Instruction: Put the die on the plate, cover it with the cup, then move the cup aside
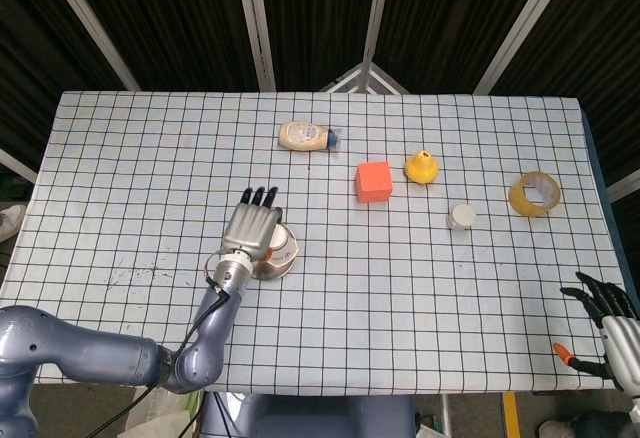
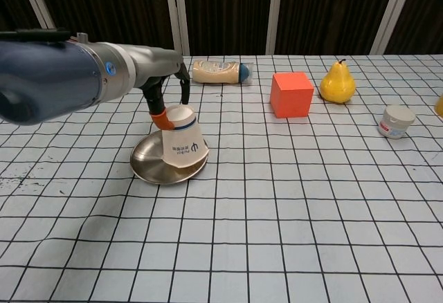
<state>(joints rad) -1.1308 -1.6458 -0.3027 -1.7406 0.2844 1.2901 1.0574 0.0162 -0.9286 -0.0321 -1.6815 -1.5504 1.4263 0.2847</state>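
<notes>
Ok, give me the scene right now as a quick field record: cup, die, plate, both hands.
cup: white paper cup, upside down, tilted, over the plate
die: not visible, presumably under the cup
plate: metal plate, on the checked table
left hand: left hand grips the cup from above
right hand: right hand at the table's near right corner, fingers apart, holding nothing
</notes>
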